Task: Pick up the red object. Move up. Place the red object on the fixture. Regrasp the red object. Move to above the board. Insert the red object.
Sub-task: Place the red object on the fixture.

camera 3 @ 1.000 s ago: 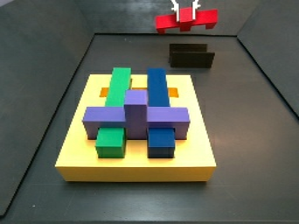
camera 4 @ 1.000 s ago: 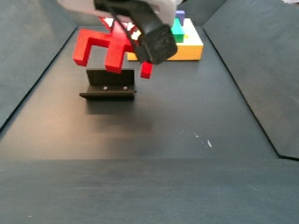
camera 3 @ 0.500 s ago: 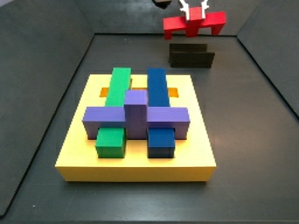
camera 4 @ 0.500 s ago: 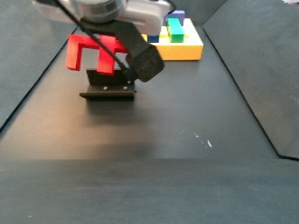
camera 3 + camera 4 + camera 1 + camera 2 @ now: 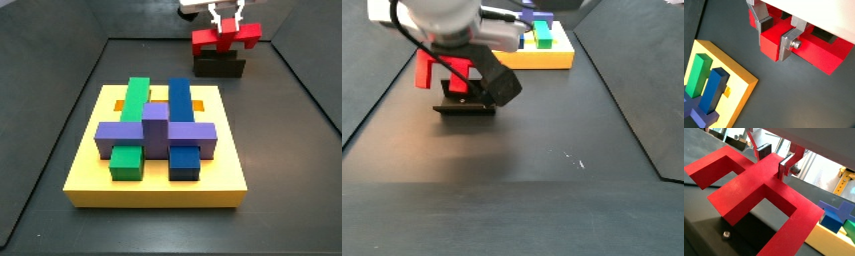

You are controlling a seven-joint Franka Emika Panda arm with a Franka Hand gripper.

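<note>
Gripping the red object (image 5: 811, 50), the end effector (image 5: 777, 37) has its two silver fingers (image 5: 789, 42) pressed against opposite faces of the block's middle part, so its jaws stand narrow and closed on the piece. In a wrist view the red object (image 5: 757, 193) shows as a flat bar with prongs reaching out, and the silver finger (image 5: 789, 164) clamps it at the centre.

In a side view the end effector (image 5: 225, 22) hangs at the far end of the floor, with the red object (image 5: 225, 40) held right above the fixture (image 5: 219, 66); the block's underside looks to be at or touching the fixture's top edge, though I cannot tell whether it rests on it. From the opposite side view, the arm's dark wrist body covers much of the scene: the red object (image 5: 426, 70) peeks out beside it, and the fixture (image 5: 465, 104) sits just beneath on the dark floor.

The board (image 5: 94, 170) lies well apart from the fixture, nearer the front of the floor in the first side view. On it stand a long green block (image 5: 135, 93), a long blue block (image 5: 179, 97) beside it, and a purple block (image 5: 155, 130) lying across both. In a wrist view the board's yellow edge (image 5: 741, 75) shows with the same green and blue blocks on it.
</note>
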